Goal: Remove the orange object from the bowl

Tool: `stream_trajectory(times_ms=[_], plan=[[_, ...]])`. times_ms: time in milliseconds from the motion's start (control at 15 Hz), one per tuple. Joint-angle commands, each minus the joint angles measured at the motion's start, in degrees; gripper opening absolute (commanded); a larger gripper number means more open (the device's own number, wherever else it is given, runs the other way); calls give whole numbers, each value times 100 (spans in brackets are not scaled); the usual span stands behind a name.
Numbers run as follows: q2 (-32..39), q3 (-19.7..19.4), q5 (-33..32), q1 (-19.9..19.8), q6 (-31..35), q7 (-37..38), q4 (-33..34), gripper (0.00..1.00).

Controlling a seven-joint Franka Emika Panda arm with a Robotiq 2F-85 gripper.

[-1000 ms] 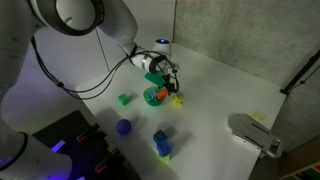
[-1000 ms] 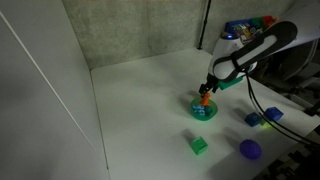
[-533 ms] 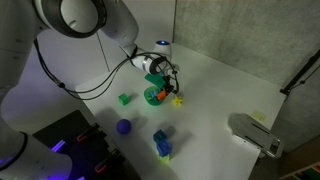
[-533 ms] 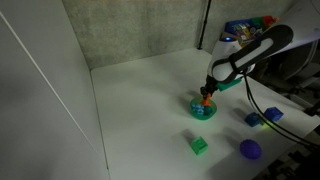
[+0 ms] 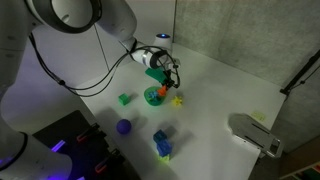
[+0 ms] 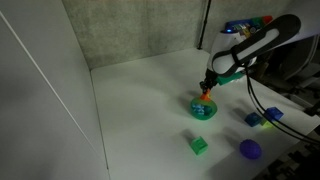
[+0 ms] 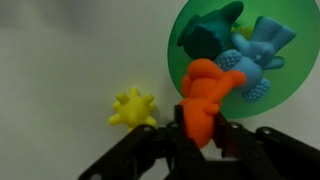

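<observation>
The orange object (image 7: 205,92) is a chunky orange-red piece, and my gripper (image 7: 203,126) is shut on its upper end. In the wrist view it overlaps the near rim of the teal-green bowl (image 7: 172,45), which also holds a teal piece (image 7: 205,35) and a blue piece (image 7: 258,55). In both exterior views the gripper (image 5: 161,86) (image 6: 207,88) hangs just above the bowl (image 5: 152,98) (image 6: 203,109), with the orange object (image 6: 206,97) showing at its tips.
A yellow star piece (image 7: 132,106) (image 5: 177,100) lies beside the bowl. A green block (image 5: 125,98) (image 6: 200,145), a purple ball (image 5: 124,127) (image 6: 249,149) and a blue-green block (image 5: 162,143) lie nearer the table's front. A grey device (image 5: 255,133) stands at one edge.
The jaws have closed on the orange object, and the gripper has risen a little above the bowl with it.
</observation>
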Motion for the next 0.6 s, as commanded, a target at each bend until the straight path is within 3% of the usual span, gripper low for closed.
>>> stream_trajectory(times_ms=[0,533], plan=[[-439,82,-35,-163,-439,-74,-150,9],[-1184,14,-71,-578,-730,-440,-610,9]])
